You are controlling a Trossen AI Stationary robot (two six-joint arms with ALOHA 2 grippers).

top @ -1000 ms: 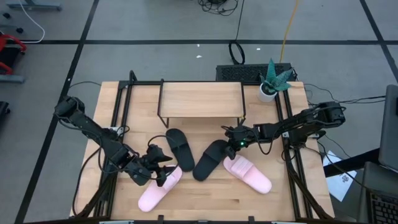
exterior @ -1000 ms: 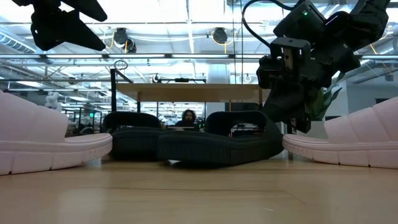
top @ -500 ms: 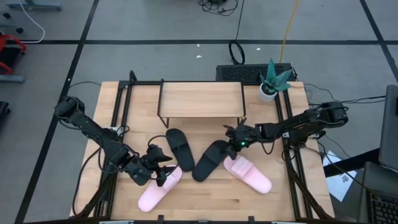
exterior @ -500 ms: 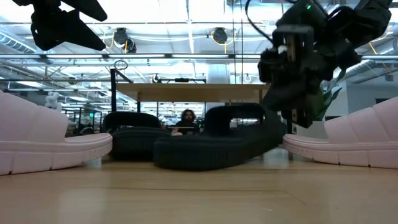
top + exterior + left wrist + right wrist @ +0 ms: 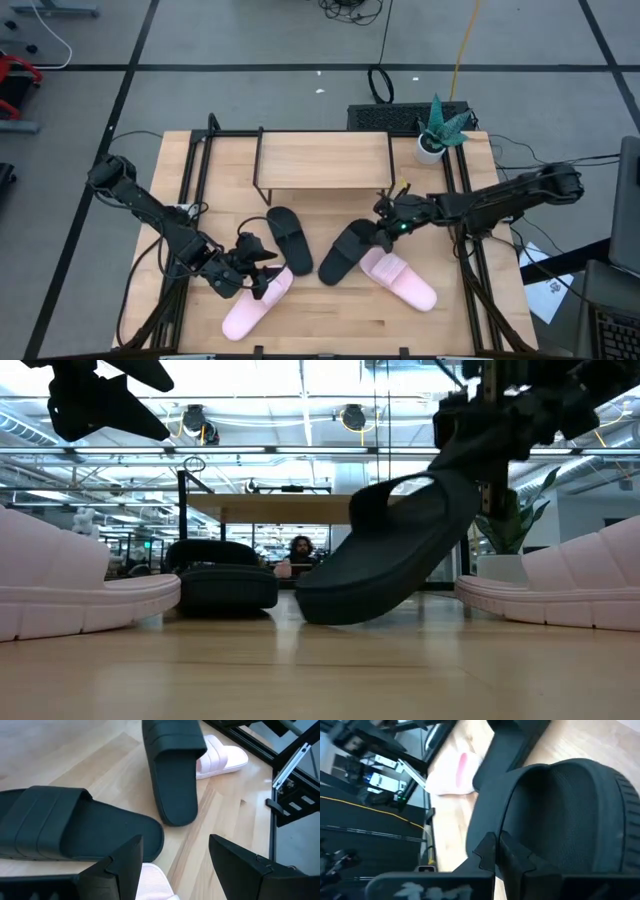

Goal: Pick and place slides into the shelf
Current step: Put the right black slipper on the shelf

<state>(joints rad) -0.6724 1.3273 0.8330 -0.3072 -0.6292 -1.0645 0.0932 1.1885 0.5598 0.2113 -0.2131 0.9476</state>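
- The right gripper (image 5: pixel 386 222) is clamped tight on the strap end of a black slide (image 5: pixel 345 252), near the table's middle, in front of the shelf (image 5: pixel 322 160).
- In the low view that slide (image 5: pixel 390 555) hangs tilted: its strap end is raised under the gripper and its other end touches the table (image 5: pixel 330 310).
- In the right wrist view the fingers (image 5: pixel 492 851) pinch the edge of the slide's strap (image 5: pixel 570 815).
- A pink slide (image 5: pixel 398 278) lies flat just beside the lifted one, on its right-arm side, toward the table's front edge.
- The second black slide (image 5: pixel 290 238) lies flat in front of the shelf, just left of the lifted one and apart from it.
- The left gripper (image 5: pixel 262 278) sits over the strap end of the other pink slide (image 5: pixel 255 304), near the front left of the table; its jaws stand partly open with nothing between them.
- In the left wrist view both black slides lie beyond its two fingers (image 5: pixel 125 862), with a pink edge (image 5: pixel 157 882) between them.
- The shelf stands at the table's back, its plank top bare.
- A potted plant (image 5: pixel 438 128) stands at the back right corner, beside the shelf.
- A person (image 5: pixel 299 550) sits in the room behind, seen under the shelf in the low view.
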